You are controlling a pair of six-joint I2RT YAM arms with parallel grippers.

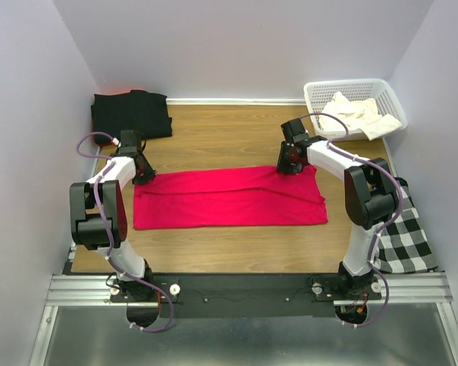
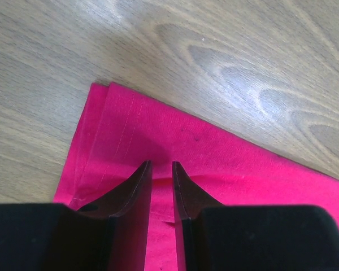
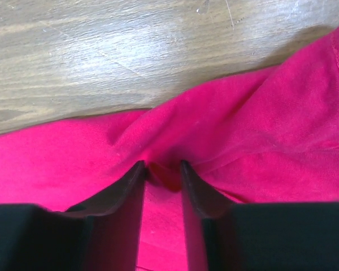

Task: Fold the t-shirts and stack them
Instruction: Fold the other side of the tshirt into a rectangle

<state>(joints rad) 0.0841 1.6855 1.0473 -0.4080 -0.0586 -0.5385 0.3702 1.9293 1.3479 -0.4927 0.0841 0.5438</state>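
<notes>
Wooden table [image 1: 221, 141], mid-frame: left gripper [image 2: 162, 164] and right gripper [image 3: 158, 164], jaws narrow, not yet closed at the red t-shirt [image 1: 229, 200] upper edge; shallow bites could slip.

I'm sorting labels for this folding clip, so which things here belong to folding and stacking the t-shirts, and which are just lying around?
Part of the job:
red t-shirt, spread mid-table
black t-shirt, folded at the far left corner
cream-white t-shirt, crumpled in the basket

Just lying about:
white basket
black-and-white checked cloth, at the right edge
</notes>
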